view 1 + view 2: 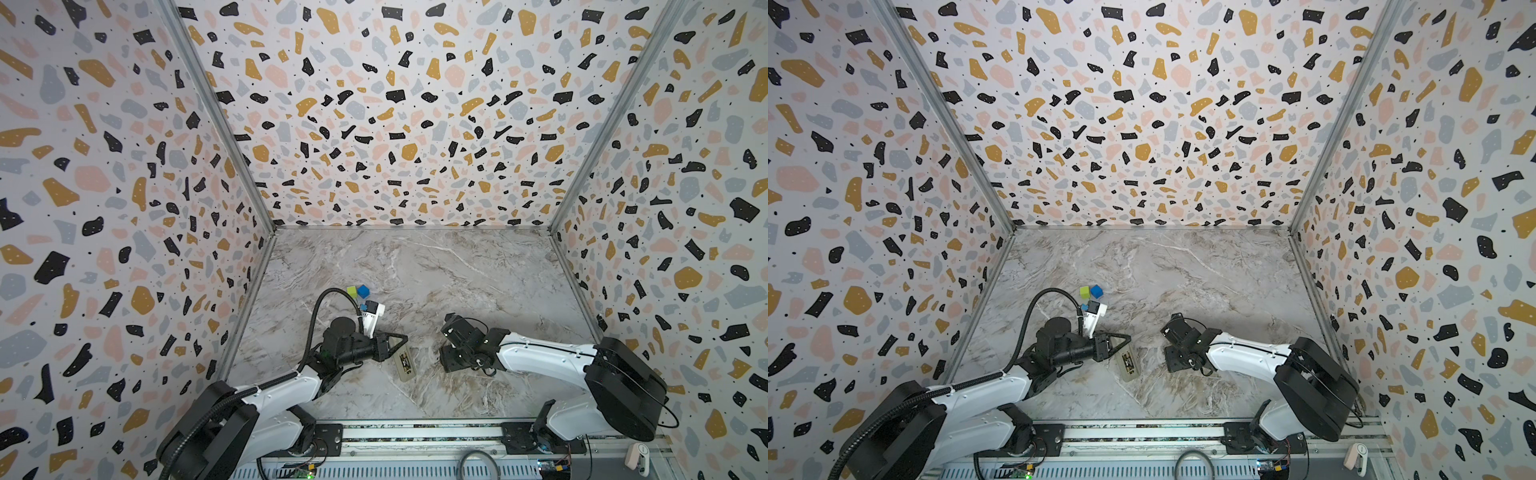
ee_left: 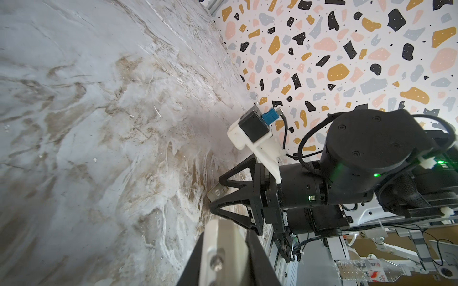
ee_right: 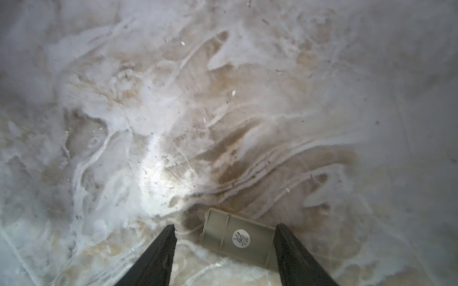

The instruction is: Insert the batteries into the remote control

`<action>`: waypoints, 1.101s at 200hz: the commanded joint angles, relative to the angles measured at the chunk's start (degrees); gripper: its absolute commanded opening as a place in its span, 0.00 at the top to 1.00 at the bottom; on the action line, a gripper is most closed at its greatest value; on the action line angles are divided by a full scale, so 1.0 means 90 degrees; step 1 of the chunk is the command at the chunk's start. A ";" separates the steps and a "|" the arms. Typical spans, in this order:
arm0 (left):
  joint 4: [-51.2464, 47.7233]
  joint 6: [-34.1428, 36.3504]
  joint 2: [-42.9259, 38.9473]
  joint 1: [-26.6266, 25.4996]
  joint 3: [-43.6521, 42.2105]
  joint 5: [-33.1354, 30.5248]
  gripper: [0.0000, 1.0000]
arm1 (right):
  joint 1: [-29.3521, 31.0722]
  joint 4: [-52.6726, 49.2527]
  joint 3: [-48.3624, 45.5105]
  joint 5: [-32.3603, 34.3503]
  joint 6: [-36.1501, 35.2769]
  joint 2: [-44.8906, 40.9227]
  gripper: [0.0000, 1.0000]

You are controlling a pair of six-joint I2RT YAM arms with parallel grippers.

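The left end effector (image 1: 404,337) is clamped on the far end of the remote control (image 1: 406,365). The remote control lies on the worktop (image 1: 457,270) between the two arms. The right end effector (image 3: 225,226) has its fingers (image 3: 290,247) spread apart and holds nothing. A flat beige piece (image 3: 218,232) with a round sticker lies between them, close to one.

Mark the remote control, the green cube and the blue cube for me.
remote control (image 1: 405,365): in a top view, middle of its body.
green cube (image 1: 352,291): in a top view, centre of the cube.
blue cube (image 1: 363,291): in a top view, centre of the cube.
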 commanded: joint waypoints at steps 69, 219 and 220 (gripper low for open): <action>-0.0077 0.0062 -0.0261 -0.0038 0.0184 -0.0294 1.00 | -0.0088 -0.0999 0.0935 -0.0068 -0.0930 -0.0278 0.35; -0.0052 -0.0053 -0.0200 -0.0031 0.0291 -0.0363 1.00 | -0.0650 -0.0686 0.0847 -0.1205 -0.2148 0.0640 0.24; -0.0051 -0.0051 -0.0201 -0.0031 0.0291 -0.0367 1.00 | -0.0650 -0.0686 0.0844 -0.1211 -0.2144 0.0633 0.24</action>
